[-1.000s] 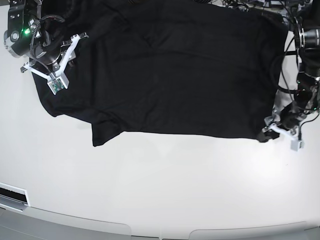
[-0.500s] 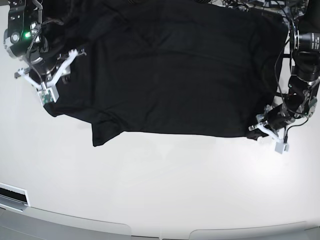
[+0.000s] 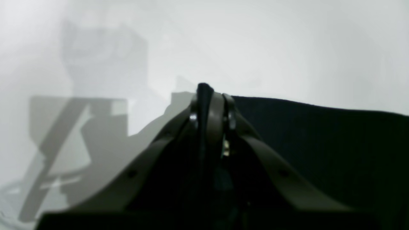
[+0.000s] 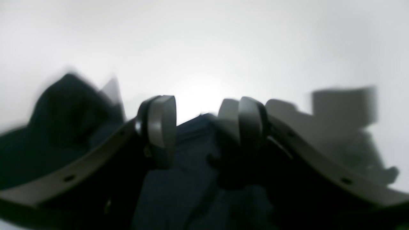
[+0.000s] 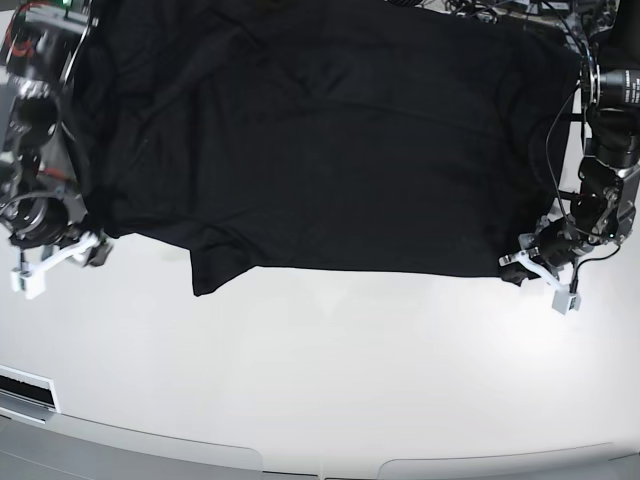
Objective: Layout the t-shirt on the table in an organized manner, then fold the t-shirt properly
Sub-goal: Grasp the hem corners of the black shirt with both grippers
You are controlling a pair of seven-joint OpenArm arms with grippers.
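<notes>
Across the far half of the glossy white table point(image 5: 330, 380), the plain black soft-fabric t-shirt point(image 5: 340, 140) is spread flat. Its near right corner is pinched in the clenched left gripper point(image 5: 527, 266). At its near left edge, the right gripper point(image 5: 80, 242) is parted above the fabric.

right gripper point(image 4: 198, 127): 2 fingers point(image 4: 159, 121) parted, blurred | black t-shirt point(image 4: 188, 179) fabric beneath them | glossy white table point(image 4: 204, 48) beyond
</notes>
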